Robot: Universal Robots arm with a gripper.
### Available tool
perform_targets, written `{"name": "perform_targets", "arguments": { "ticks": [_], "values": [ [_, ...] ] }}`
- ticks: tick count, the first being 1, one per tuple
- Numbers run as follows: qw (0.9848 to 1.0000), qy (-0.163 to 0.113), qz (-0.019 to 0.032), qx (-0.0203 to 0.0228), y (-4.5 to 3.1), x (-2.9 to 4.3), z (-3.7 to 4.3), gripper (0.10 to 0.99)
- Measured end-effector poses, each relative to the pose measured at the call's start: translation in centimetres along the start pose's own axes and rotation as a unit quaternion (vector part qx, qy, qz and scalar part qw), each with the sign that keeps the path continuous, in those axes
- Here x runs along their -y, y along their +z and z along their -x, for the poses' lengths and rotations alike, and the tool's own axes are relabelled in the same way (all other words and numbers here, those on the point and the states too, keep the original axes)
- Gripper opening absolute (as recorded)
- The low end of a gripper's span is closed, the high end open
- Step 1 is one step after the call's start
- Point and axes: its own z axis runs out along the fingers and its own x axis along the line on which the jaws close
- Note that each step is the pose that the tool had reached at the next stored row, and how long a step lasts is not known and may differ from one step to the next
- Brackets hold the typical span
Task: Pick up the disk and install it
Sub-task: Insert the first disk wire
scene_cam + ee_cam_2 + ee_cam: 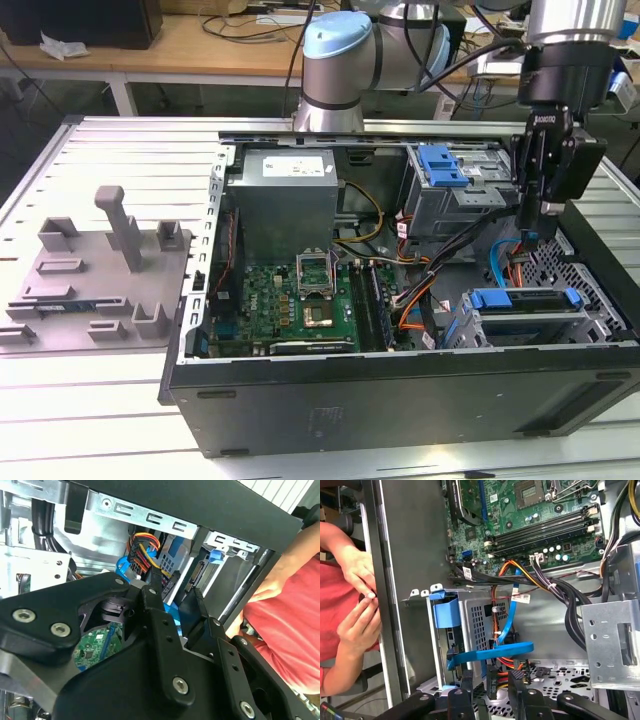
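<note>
The disk [525,318], silver with a blue frame, lies in the drive bay at the front corner of the open computer case [400,395], on the exterior view's right. My gripper [532,236] hangs just above and behind that bay, beside the orange and blue cables. In both wrist views the two black fingers stand apart with nothing gripped between them. In the first wrist view, a looped flat blue cable [490,655] lies just ahead of the gripper [492,680] over the bay. In the second wrist view, the gripper [176,594] points at the bundle of coloured connectors [142,547].
A person in red has hands [357,597] at the case's outer wall [405,580] beside the bay, also visible as the person's arm [280,577]. Black cable bundles [570,605], a thin blue cable [512,615], the upper drive cage with a blue clip [445,165] and the motherboard [300,300] surround the spot. A grey fixture [100,275] sits outside.
</note>
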Motion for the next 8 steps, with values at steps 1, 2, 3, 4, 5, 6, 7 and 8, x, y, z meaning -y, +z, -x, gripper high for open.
{"name": "perform_targets", "arguments": {
  "ticks": [1,2,3,4,5,6,7,8],
  "values": [
    [1.0000,0.000,-0.0001,-0.0004,0.02,0.00,0.01,0.408],
    [1.0000,0.000,-0.0003,-0.0014,0.04,0.00,0.02,0.408],
    [1.0000,0.000,-0.0005,-0.0035,0.03,-0.01,0.02,0.408],
    [1.0000,0.000,-0.0008,-0.0050,0.04,-0.01,0.02,0.408],
    [1.0000,0.000,-0.0010,-0.0068,0.03,-0.01,0.03,0.408],
    [1.0000,0.000,-0.0013,-0.0084,0.03,-0.01,0.03,0.408],
    [1.0000,0.000,-0.0014,-0.0096,0.04,-0.01,0.04,0.408],
    [0.9999,0.000,-0.0015,-0.0103,0.05,-0.01,0.04,0.408]
  ]
}}
